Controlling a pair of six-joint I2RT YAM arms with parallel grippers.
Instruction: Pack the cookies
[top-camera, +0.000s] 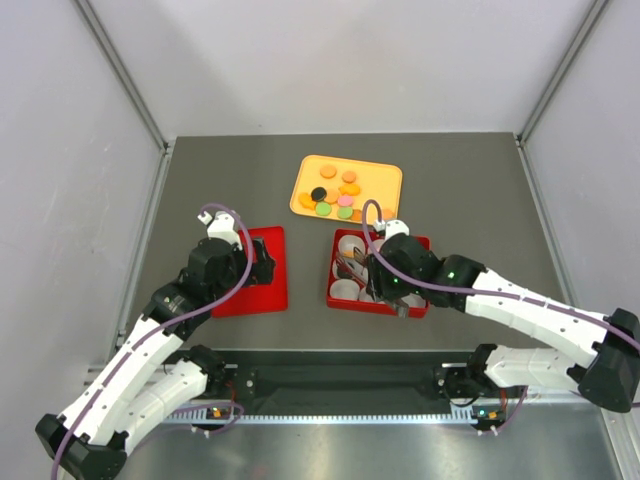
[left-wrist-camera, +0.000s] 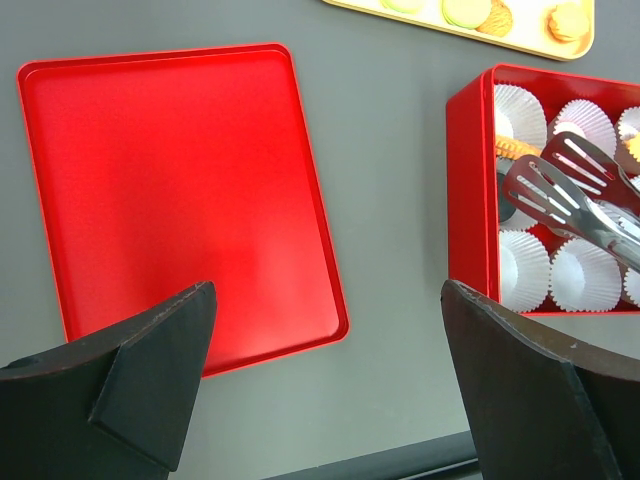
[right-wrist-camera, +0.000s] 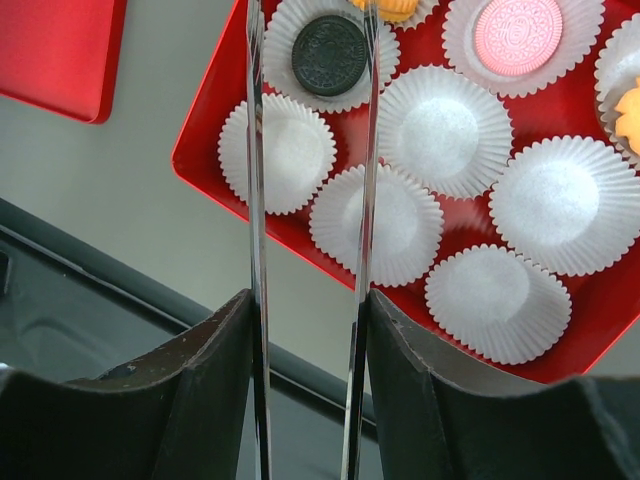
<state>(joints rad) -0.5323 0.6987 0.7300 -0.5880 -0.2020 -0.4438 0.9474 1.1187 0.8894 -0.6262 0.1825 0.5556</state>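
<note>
Right gripper (right-wrist-camera: 310, 310) around tongs (right-wrist-camera: 254, 150) above black cookie (right-wrist-camera: 330, 55) (wrist view only); left gripper (left-wrist-camera: 328, 290) wide.

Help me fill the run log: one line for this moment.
left gripper: open over red lid | right gripper: gripping tongs above red box | black cookie, pink cookie in cups | cookies on yellow tray

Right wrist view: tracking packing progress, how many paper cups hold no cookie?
5 in the red box: empty cups left, centre, lower middle, right, bottom. None looks hidden.
</note>
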